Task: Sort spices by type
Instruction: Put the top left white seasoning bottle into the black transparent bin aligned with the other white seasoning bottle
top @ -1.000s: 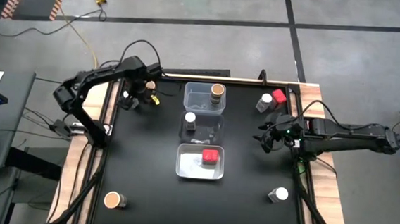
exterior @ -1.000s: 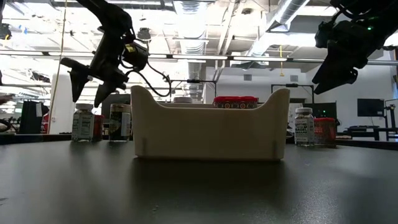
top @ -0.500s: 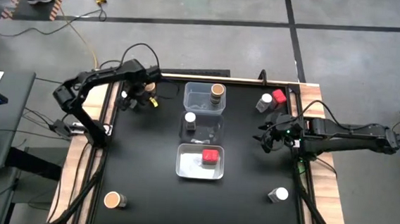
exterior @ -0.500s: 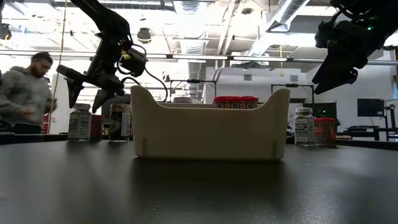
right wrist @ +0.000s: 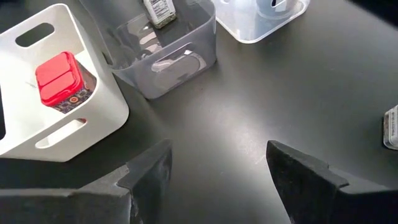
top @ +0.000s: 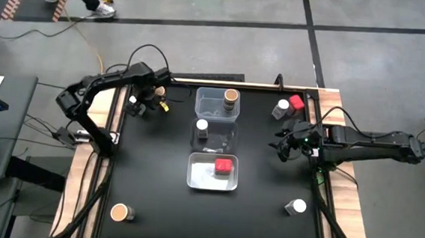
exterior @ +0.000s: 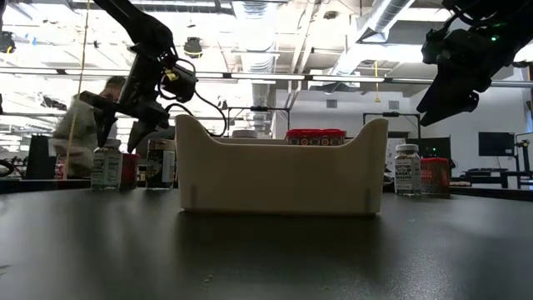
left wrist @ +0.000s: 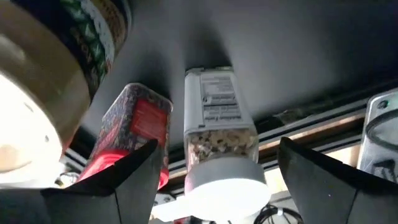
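Observation:
At the table's far left corner my left gripper hangs open, pointing steeply down just above three spices. In the left wrist view its fingers stand on either side of a white-topped jar without touching it. A red square-topped jar and a tan-topped jar stand beside that jar. My right gripper hovers open over the table's right side, with nothing between its fingers. Each of the three bins holds one jar: tan-topped, white-topped and red-topped.
The three bins stand in a row down the table's middle. A white-topped jar and a red one stand at the far right, a white-topped one near right, a tan-topped one near left. A person moves behind the table.

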Robot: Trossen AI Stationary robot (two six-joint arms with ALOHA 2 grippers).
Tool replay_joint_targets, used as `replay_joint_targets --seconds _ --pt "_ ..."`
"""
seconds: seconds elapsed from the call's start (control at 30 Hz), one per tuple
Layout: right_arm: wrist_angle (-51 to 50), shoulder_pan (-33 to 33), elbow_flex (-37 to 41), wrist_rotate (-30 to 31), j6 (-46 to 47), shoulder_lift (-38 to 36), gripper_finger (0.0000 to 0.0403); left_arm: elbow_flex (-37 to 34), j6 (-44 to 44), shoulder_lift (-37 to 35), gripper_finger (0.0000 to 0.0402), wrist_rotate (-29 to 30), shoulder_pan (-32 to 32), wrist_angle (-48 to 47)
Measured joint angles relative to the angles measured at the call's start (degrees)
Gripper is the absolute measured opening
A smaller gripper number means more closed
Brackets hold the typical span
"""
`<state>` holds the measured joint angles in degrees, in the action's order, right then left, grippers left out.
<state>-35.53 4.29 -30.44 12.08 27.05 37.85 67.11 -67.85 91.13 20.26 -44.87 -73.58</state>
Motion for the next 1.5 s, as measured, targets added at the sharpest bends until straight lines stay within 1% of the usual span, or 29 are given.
replay_joint_targets --seconds 0.2,0.37,0.63,0.77,1.0,1.1,1.27,1.4,1.5 --pt "0.0 0.0 0.0 0.0 0.0 0.0 0.0286 -1.0 -0.5 0.0 0.0302 -0.3 0.1 0.2" --pt "0.0 0.0 0.0 0.0 0.0 0.0 0.0286 -4.6 -1.2 0.0 0.0302 3.3 0.7 1.8" --pt "0.0 0.0 0.0 0.0 0.0 0.0 0.0286 -5.6 -0.5 0.0 0.03 3.8 0.9 5.5" --pt "0.0 0.0 0.0 0.0 0.0 0.0 0.0286 -5.6 -0.5 0.0 0.0279 3.8 0.9 5.4" --pt "0.0 0.0 0.0 0.0 0.0 0.0 0.0286 -5.6 -0.5 0.0 0.0213 3.8 0.9 5.1" --pt "0.0 0.0 0.0 0.0 0.0 0.0 0.0286 -5.6 -0.5 0.0 0.0193 3.8 0.9 4.7" --pt "0.0 0.0 0.0 0.0 0.0 0.0 0.0286 -5.6 1.6 0.0 0.019 4.0 1.7 3.9" --pt "0.0 0.0 0.0 0.0 0.0 0.0 0.0286 -5.6 6.8 0.0 0.0202 4.0 2.6 3.3" --pt "0.0 0.0 0.0 0.0 0.0 0.0 0.0286 -5.6 10.1 0.0 0.0201 4.2 3.6 1.6"
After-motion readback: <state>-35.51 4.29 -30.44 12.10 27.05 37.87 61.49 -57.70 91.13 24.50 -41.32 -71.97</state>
